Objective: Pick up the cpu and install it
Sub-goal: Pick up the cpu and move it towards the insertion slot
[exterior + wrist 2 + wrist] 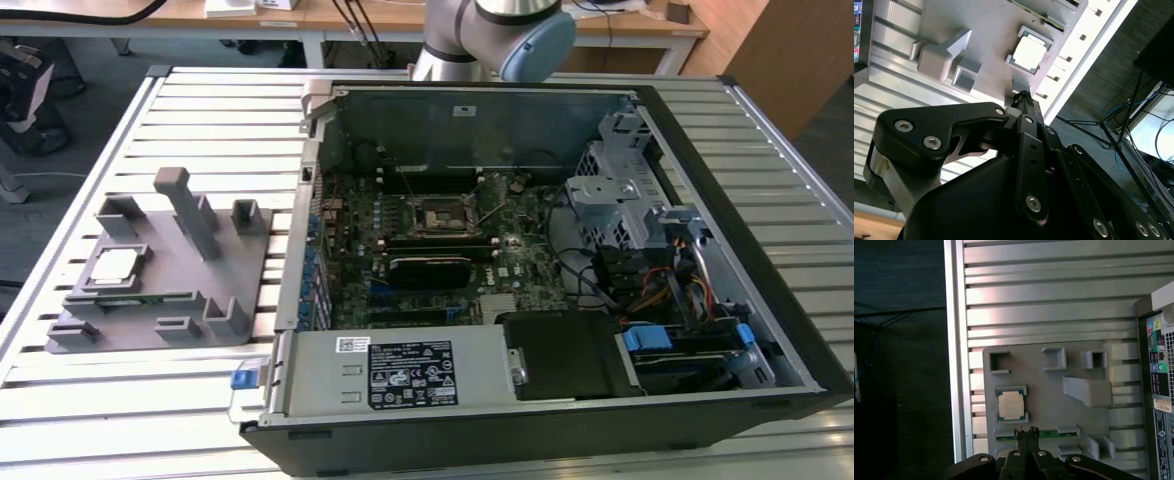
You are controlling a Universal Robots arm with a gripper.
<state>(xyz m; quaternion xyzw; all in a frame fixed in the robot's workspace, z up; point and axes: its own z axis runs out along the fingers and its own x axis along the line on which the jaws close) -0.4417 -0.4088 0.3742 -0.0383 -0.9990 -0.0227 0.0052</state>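
Lying flat, silver top up, the cpu [1010,404] is sitting in a shallow pocket of the grey fixture [1054,390] on the slatted tabletop [1054,290], well apart from the open computer case [534,430]. The pincer [1025,432] is hovering above the fixture, tips together, gripping nothing. The chip is probably light, stiff and fragile underneath; opposite side edges are offering the safest hold.

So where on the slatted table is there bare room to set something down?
The slatted metal table is bare between the grey plastic fixture and its far edge, and along the near edge. The fixture, holding the small silver-topped cpu, and the open black computer case are crowded.
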